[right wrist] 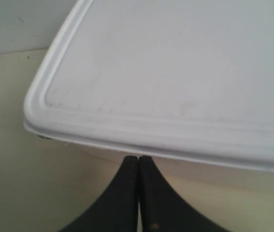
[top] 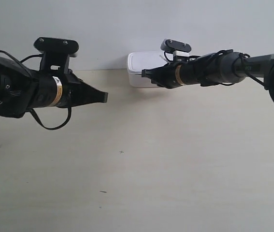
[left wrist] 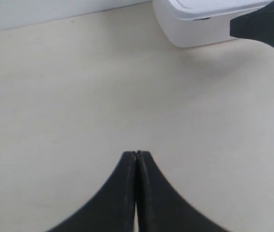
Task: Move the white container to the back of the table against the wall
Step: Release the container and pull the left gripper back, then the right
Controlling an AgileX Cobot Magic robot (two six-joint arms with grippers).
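The white container (top: pixel 140 69) sits at the far edge of the cream table (top: pixel 137 159), its back at the pale wall (top: pixel 127 24). In the right wrist view its lid (right wrist: pixel 175 72) fills the upper right of the picture. My right gripper (right wrist: pixel 138 157) is shut, with its tips just below the lid's rim at the box's front side; contact cannot be told. In the exterior view that gripper (top: pixel 145 73) overlaps the box's front. My left gripper (left wrist: pixel 137 153) is shut and empty above bare table, well short of the container (left wrist: pixel 199 24). It shows at the exterior view's left (top: pixel 104 97).
A few tiny dark specks (top: pixel 121 152) mark the table's middle and front. The right arm's black tip (left wrist: pixel 262 24) shows in the left wrist view beside the box. Cables hang from both arms.
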